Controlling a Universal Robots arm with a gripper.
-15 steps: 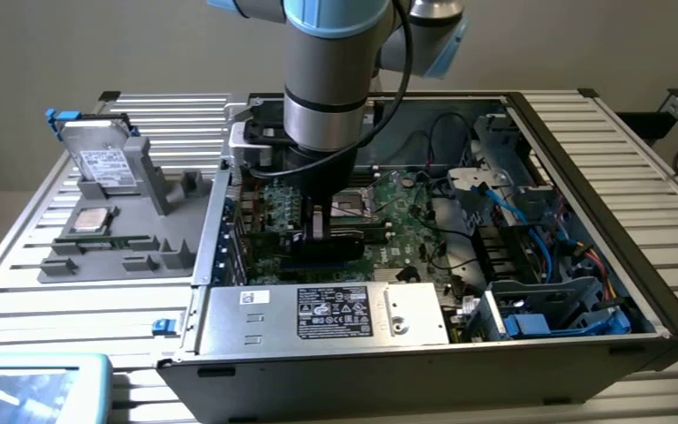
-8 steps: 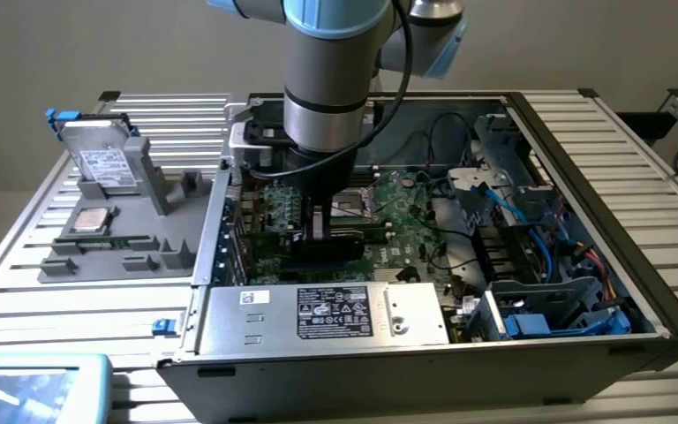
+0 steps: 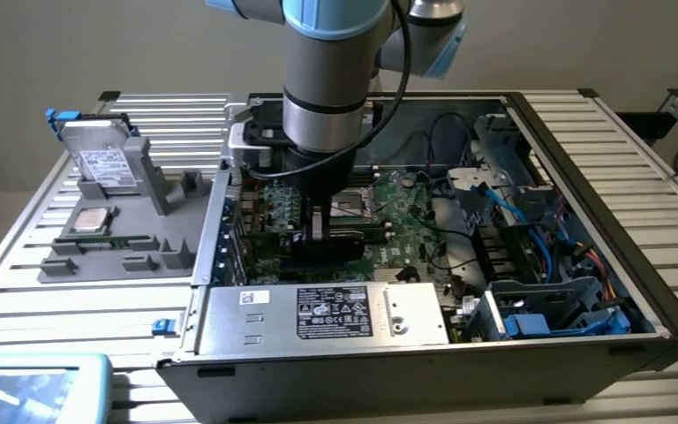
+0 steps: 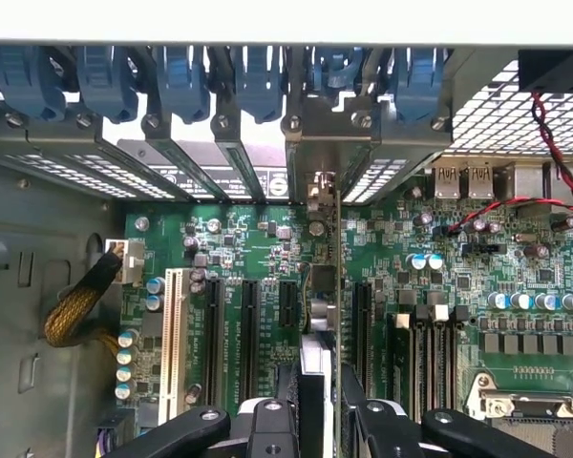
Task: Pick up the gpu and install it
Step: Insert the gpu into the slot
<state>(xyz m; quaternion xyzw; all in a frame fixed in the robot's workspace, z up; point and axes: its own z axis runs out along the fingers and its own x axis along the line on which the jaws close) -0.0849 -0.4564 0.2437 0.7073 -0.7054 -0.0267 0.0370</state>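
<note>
The gpu [image 4: 336, 286] appears edge-on in the wrist view as a thin upright card over the green motherboard [image 4: 516, 286]. Its metal bracket [image 4: 329, 143] stands against the case's rear slot openings. My gripper [image 4: 320, 386] is shut on the card, one black finger on each face. In the exterior view my gripper [image 3: 315, 231] reaches down into the open computer case [image 3: 621, 256], and the gpu [image 3: 345, 240] shows as a dark block low over the motherboard's expansion slots. Whether the card's edge sits in a slot I cannot tell.
Black expansion slots [image 4: 215, 334] and a white one [image 4: 177, 334] lie beside the card, under blue latches [image 4: 181, 76]. A grey fixture [image 3: 116, 247] on the exterior view's left holds a silver hard drive [image 3: 103, 163]. The power supply [image 3: 327, 314], drive cage [image 3: 551, 309] and blue cables crowd the case.
</note>
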